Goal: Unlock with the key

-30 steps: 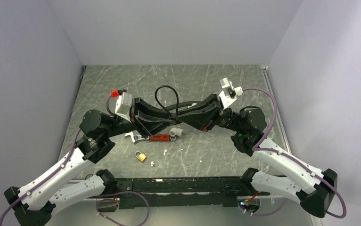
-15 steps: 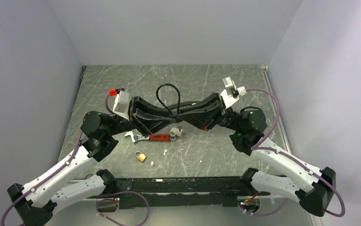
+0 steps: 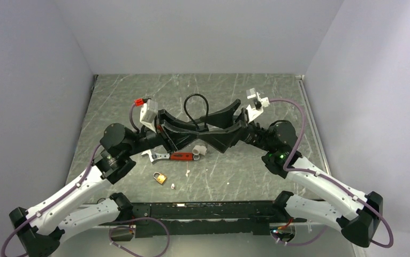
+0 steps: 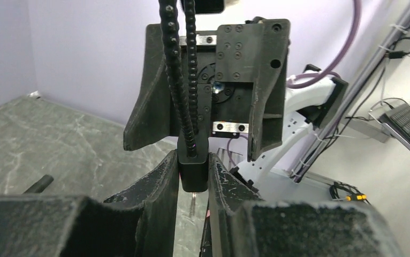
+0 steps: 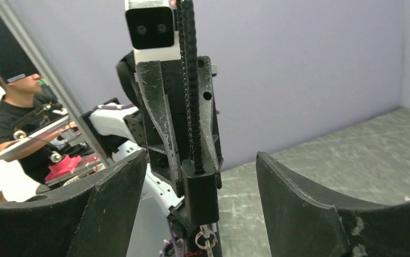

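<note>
Since a second ago my right pincer (image 5: 200, 160) has sprung wide, holding nothing, and both wrists have drifted toward the back wall (image 3: 203, 37). My left pincer (image 4: 192, 160) clamps the black blocky lock body (image 5: 200, 193), ribbed black cable (image 4: 179, 80) upward, so the tiny silvery-grey metal key (image 5: 206, 241) hangs exposed beneath it, facing my open right jaws for regrasping.

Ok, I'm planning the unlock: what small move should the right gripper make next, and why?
Probably move onto the key and close on it: right gripper stands open astride the cable lock, left gripper clamps it, and the key hangs from its underside.
</note>
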You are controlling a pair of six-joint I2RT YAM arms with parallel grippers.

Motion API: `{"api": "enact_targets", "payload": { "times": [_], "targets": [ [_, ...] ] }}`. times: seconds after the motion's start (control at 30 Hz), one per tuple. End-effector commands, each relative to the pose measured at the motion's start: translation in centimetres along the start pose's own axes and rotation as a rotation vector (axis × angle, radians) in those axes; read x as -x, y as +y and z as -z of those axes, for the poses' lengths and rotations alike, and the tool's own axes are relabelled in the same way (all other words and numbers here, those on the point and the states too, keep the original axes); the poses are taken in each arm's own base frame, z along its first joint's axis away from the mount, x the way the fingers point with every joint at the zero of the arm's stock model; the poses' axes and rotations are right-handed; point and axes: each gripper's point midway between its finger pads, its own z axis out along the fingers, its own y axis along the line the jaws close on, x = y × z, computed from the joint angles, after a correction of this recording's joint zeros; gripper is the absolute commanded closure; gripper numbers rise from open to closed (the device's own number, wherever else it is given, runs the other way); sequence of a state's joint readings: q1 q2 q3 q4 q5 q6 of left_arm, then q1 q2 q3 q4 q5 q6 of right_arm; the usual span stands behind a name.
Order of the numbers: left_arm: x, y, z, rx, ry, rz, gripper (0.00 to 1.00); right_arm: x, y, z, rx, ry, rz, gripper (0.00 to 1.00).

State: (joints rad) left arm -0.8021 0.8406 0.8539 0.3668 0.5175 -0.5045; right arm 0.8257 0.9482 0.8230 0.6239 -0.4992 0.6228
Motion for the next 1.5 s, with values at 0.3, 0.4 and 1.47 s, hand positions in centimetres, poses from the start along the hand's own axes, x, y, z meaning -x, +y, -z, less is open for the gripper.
{"api": "enact_targets", "payload": {
  "times": [0.3, 0.4, 1.47],
  "targets": [
    [2.2, 1.4, 1.1, 0.14, -0.064, -0.054, 1.0, -0.3, -0.1, 3.3, -0.104, 0.114, 0.207, 0.25],
    [2.3, 1.0, 0.9, 0.11, -0.073, -0.063, 1.0, -1.7, 1.4, 2.7, 0.012, 0.174, 0.157, 0.35],
    [4.7, -1.6, 2.0, -0.004, -0.254, -0.067, 1.0, -0.1, 2.0, 1.4, 0.182, 0.079, -0.031, 0.59]
  ]
}}
